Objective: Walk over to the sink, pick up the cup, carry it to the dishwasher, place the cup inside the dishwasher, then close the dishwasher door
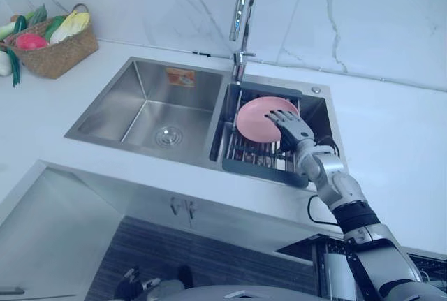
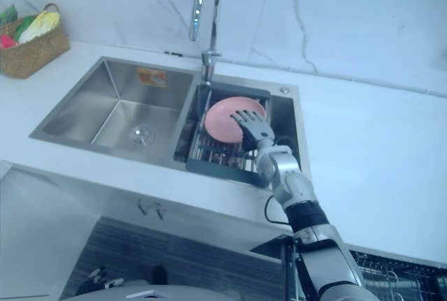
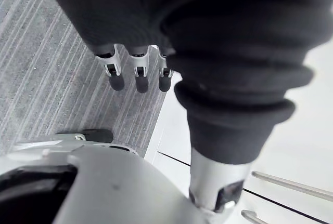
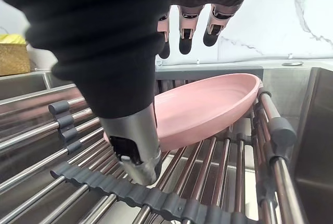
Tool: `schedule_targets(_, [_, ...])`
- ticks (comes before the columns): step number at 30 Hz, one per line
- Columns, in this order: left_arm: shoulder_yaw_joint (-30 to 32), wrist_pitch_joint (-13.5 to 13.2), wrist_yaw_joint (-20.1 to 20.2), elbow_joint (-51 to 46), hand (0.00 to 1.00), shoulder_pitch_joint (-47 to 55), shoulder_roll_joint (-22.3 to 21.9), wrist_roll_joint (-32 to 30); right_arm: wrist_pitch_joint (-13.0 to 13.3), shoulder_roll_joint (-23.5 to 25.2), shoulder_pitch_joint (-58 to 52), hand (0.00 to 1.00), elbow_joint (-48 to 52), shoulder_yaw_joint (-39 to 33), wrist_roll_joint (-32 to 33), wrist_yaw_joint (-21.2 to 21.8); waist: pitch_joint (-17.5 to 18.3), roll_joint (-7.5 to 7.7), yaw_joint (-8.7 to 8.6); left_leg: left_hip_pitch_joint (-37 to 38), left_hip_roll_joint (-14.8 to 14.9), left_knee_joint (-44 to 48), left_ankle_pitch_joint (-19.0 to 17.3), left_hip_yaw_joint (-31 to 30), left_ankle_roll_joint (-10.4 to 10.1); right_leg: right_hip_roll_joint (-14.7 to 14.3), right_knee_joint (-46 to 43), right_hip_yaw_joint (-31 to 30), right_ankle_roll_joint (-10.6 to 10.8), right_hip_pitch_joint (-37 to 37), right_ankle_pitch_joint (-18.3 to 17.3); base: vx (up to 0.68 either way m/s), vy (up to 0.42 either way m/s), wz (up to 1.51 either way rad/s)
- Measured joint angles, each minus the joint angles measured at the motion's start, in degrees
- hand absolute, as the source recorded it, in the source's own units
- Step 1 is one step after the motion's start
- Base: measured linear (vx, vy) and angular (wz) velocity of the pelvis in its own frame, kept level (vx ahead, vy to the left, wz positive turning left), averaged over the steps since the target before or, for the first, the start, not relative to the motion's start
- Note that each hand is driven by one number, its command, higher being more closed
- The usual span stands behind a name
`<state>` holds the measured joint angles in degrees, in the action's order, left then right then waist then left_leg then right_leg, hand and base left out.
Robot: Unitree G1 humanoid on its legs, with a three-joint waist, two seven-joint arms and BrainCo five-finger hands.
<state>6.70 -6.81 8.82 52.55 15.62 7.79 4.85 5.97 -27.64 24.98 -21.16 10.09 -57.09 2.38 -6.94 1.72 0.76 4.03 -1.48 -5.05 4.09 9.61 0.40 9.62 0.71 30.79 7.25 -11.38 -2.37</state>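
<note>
Low by the floor, left hand [image 3: 140, 78] hanging slack, holding nothing. Over one rack [image 1: 260, 171], right hand [image 1: 286, 125] spread straight-fingered across one pink bowl [image 1: 253, 118], nothing gripped yet. Tilted on the rack bars, in the right basin of one double sink [image 1: 143, 84]. Probably light, rigid, slick, chippable; best pinched at the raised rim, thumb beneath. Beyond: one faucet [image 1: 243, 8], one basket [image 1: 59, 53].
</note>
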Motion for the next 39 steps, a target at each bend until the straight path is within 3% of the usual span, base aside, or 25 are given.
schedule_targets(9, [0.0,-0.1,0.0,0.1,0.0,0.0,0.0,0.0,-1.3,0.1,0.0,0.0,-0.8,0.5,-2.6,-4.3,0.0,-0.01,0.21,-0.6,-0.1,0.0,0.0,-0.5,0.0,0.0,0.1,1.1,0.0,0.1,0.0,0.0,-0.001,0.03])
schedule_targets(32, [-1.2,-0.8,0.2,-0.2,0.0,-0.3,0.2,2.1,-6.2,0.1,3.1,0.0,-10.4,3.2,-8.6,-6.5,0.0,-0.04,2.51,-3.2,-0.5,0.0,0.4,-2.5,0.3,0.0,-0.2,1.7,-0.1,2.0,-0.3,0.0,-0.004,0.03])
schedule_targets(33, [-1.4,-0.8,0.2,-0.2,0.0,-0.3,0.2,2.3,-6.2,0.2,3.1,1.0,-11.4,3.3,-8.6,-6.6,0.0,-0.03,2.64,-3.2,-0.6,0.0,0.4,-2.6,0.3,0.1,-0.2,1.8,-0.1,2.1,-0.3,0.0,0.0,0.0])
schedule_targets(39, [-2.0,-0.8,0.1,-0.2,0.0,-0.3,0.3,2.9,-6.2,0.1,3.8,1.0,-11.5,3.4,-8.7,-6.8,-0.5,-0.16,2.7,-3.3,-0.7,0.0,0.4,-2.9,0.2,0.1,-0.2,2.0,-0.1,2.0,-0.4,0.0,0.0,0.0])
